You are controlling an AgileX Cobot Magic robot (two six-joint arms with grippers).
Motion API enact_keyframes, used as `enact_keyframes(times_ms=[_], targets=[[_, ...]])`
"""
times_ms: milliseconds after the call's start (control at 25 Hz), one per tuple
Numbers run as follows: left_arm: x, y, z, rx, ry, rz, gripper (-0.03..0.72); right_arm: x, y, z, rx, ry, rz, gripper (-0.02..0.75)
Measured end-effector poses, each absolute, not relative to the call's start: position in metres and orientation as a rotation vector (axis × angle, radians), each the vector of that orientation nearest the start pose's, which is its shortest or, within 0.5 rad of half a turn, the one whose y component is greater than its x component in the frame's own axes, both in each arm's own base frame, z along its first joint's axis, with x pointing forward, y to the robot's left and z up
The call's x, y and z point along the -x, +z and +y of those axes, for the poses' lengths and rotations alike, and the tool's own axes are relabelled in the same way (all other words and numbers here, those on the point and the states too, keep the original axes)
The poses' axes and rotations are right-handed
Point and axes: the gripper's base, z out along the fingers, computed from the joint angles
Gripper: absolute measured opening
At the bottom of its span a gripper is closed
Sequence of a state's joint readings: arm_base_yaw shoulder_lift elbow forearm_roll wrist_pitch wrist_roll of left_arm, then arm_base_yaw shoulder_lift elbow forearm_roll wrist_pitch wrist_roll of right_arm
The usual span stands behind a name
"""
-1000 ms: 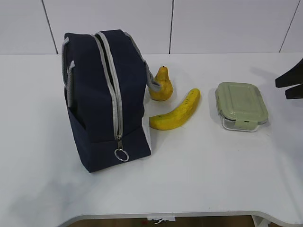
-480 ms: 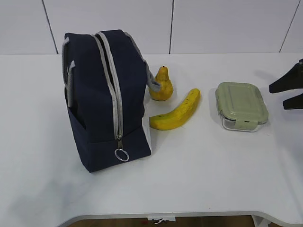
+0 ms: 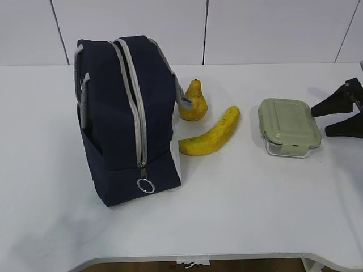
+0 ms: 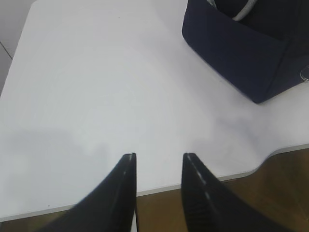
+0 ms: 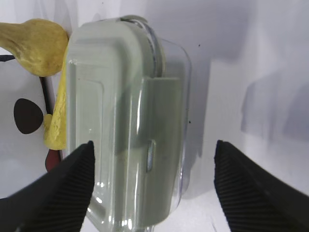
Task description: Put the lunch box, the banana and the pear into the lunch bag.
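Right tool [image 3: 336, 117] sits at the right edge of the exterior view, just right of the lunch box [image 3: 288, 126], jaws spread wide and empty. In the right wrist view the two fingers [image 5: 65, 186] are just short of the lunch box, the left one overlapping its left edge in view, with a clear gap only on the right; no contact visible. Green lid is on, clip tab facing the wrist camera.

Left tool [image 4: 159, 188] hangs over bare white counter [image 4: 96, 87] near its front edge, jaws partly apart, nothing between them. It doesn't show in the exterior view.

Object positions, exterior view:
- lunch bag [image 3: 125, 116]: standing upright on the left half of the counter, navy, grey zipper running over the top and down the near face, ring pull [image 3: 146, 185] hanging low on the front. Zipper looks open along the near face; can't tell at the top.
- pear [image 3: 193, 102]: upright, just right of the bag, near or touching the grey handle strap; contact unclear.
- banana [image 3: 210, 135]: lying flat in front of the pear, curved, one end near the bag's lower right corner, other end pointing toward the lunch box. Apart from the box.
- lunch box: flat on the counter, right of the banana, well apart from the bag.

All three items are outside the bag.
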State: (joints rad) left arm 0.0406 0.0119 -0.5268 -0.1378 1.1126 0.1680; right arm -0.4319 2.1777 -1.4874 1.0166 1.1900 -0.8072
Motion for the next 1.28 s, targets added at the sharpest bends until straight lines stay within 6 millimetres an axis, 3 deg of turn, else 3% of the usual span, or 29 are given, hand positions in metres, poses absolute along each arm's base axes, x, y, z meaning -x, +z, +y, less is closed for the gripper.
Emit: enact_keyframes(times_ms=[240,560,1280], targets=[[0.008,0.281,-0.012,-0.144,-0.038,2.068,0.244,-0.409,0.14,-0.101,-0.157,1.18,2.56,0.58],[0.008,0.281,-0.012,-0.144,-0.038,2.068,0.244,-0.415,0.141,-0.089,-0.129,1.21,2.524,0.58],[0.008,0.281,-0.012,-0.144,-0.038,2.068,0.244,-0.416,0.133,-0.088,-0.127,1.225,2.524,0.537]])
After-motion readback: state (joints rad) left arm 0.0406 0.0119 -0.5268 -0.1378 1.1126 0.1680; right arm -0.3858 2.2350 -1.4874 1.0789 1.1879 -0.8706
